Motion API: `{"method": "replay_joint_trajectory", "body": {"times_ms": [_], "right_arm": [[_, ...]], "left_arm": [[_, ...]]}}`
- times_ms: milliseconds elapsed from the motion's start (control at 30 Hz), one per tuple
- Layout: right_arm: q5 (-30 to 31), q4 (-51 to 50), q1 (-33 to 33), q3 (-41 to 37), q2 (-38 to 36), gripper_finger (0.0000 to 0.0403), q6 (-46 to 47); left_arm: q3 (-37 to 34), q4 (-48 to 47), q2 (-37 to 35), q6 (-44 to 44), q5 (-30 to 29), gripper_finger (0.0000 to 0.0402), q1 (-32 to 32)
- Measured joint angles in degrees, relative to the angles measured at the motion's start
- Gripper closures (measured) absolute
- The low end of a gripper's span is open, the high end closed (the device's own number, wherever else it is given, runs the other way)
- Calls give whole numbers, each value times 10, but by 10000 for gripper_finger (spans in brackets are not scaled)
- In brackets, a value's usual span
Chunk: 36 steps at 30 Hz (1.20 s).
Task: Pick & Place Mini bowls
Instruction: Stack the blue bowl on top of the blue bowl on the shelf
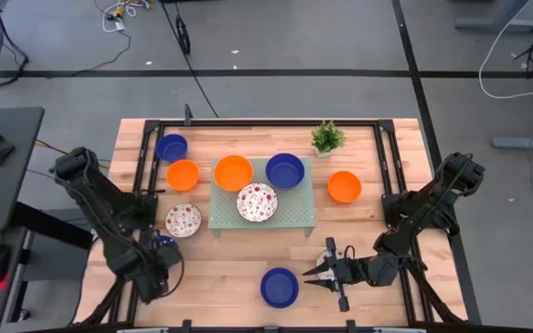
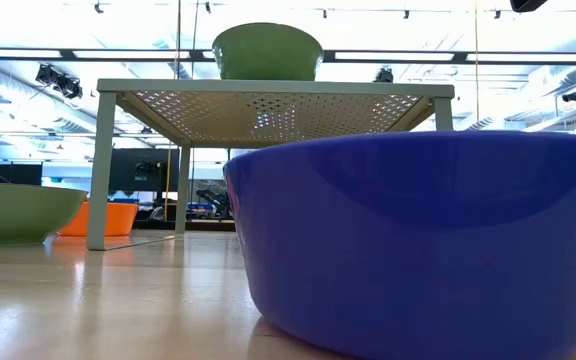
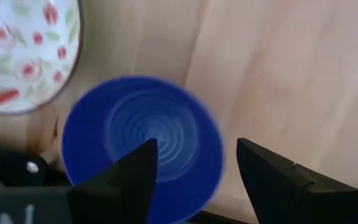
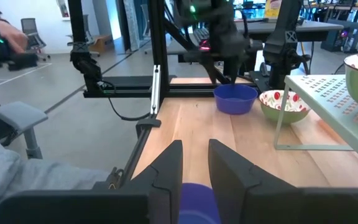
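Our right gripper (image 1: 320, 271), fingers slightly parted and holding nothing, is held high above the table near the front blue bowl (image 1: 278, 286), pointing toward it

Even, bright overhead light fills the room; ceiling strip lamps show in the low view and glare off the glossy dark blue bowl (image 2: 418, 240) looming near. The left wrist view is soft with blur over a small blue bowl (image 3: 143, 146). Shadows on the pale wooden table (image 1: 220, 277) are faint.

The wooden table (image 1: 239, 277) carries the pale green tray (image 1: 294, 217), a potted plant (image 1: 327, 138) and scattered mini bowls (image 1: 278, 286).
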Motion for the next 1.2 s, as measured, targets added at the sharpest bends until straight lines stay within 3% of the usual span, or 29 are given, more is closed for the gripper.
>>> {"method": "replay_joint_trajectory", "body": {"times_ms": [233,767,1000,1200], "right_arm": [[0,0,-6,0,0,321,-3],[0,0,-6,0,0,321,-1],[0,0,-6,0,0,321,-1],[0,0,-6,0,0,321,-1]], "left_arm": [[-65,98,0,-3,34,216,24],[-67,105,1,-2,5,338,33],[-67,115,1,21,20,390,33],[-67,135,1,28,45,394,33]]}}
